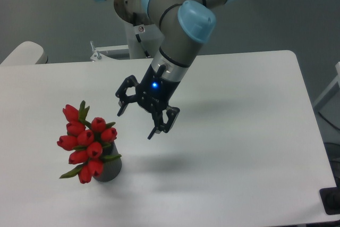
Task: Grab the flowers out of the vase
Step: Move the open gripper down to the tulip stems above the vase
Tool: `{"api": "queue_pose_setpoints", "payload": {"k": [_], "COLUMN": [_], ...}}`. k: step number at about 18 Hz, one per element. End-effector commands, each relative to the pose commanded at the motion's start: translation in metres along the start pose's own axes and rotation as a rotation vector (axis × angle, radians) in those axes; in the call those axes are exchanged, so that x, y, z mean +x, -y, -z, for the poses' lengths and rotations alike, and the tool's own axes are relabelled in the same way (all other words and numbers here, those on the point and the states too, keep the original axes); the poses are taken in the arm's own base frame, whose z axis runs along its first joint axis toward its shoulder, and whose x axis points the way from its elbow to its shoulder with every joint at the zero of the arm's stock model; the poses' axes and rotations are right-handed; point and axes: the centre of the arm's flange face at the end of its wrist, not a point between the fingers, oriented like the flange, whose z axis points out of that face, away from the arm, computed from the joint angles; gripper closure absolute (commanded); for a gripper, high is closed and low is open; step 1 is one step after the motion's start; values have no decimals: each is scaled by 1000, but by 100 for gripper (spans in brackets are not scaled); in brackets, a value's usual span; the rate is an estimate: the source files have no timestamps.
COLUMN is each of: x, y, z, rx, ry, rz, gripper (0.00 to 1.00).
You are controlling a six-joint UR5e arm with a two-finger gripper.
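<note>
Near the front left of the white desk (239,131) stands the vase (110,169), its flowers (85,142) seated in the mouth and spreading wider than the rim. To their right and higher, the pincer (137,118) hangs tilted toward them, jaws spread and holding nothing, apart from the buds. Judged from this arrangement, the task is at the approach stage: no grasp has been made. Closing in, gripping the stems or bunch, and lifting it clear remain.
</note>
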Motion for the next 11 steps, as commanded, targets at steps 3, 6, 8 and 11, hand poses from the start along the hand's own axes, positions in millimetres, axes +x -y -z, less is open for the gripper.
{"api": "queue_pose_setpoints", "payload": {"k": [3,6,8,11], "x": [7,11,12,14], "y": [2,-6,-6,-4], "z": [-19,-23,-27,-29], "rx": [97,105,113,150], "ry": [-60,-65,-59,-84], "rz": [-24,-37,-60,-71], "gripper": [0,0,0,0]}}
